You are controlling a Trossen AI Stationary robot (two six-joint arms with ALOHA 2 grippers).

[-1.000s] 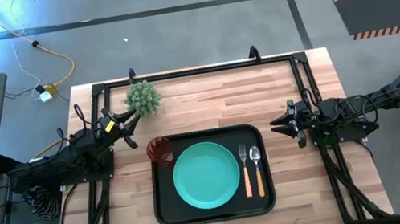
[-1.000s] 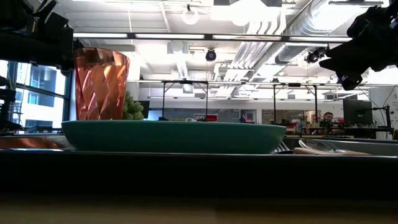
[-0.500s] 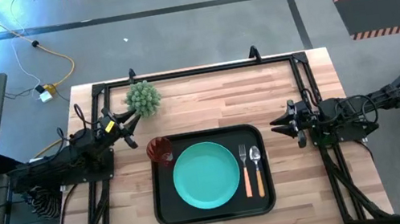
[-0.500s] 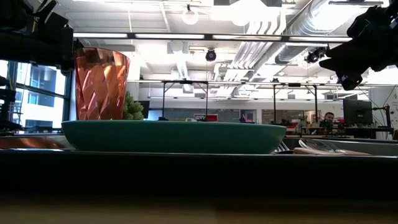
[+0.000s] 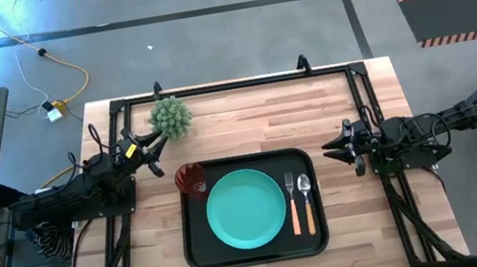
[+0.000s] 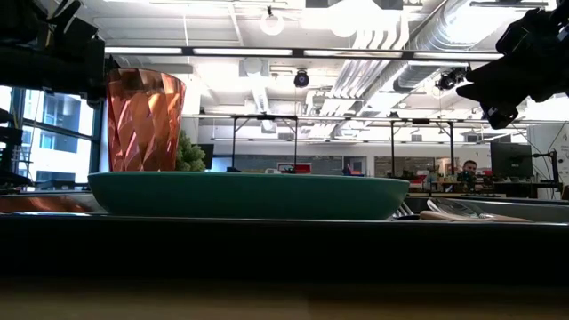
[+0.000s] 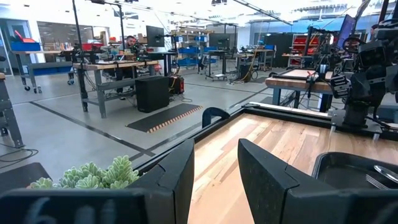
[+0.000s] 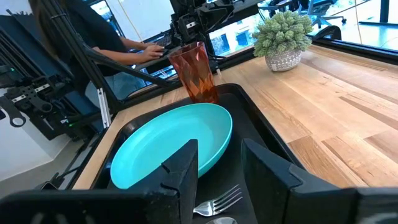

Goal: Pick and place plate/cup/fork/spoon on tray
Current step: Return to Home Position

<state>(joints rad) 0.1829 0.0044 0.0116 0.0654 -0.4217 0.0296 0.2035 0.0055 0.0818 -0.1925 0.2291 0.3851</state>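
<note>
All four pieces already sit on the black tray: the teal plate in the middle, the red-orange cup upright at the tray's far-left corner, and the fork and spoon side by side, parallel, just right of the plate. By the look of it the placing is done. The left tool hangs over the tabletop near the small spiky potted plant, its fingers apart and empty; the right tool waits off the tray's right edge, fingers likewise apart. If anything needed resetting, the cup looks light and thin-walled — best pinched gently across its rim or faceted wall. The plate seems stiff but slick, so its raised rim is the only real hold. The cutlery lies flat and slim — take each by its orange handle.
</note>
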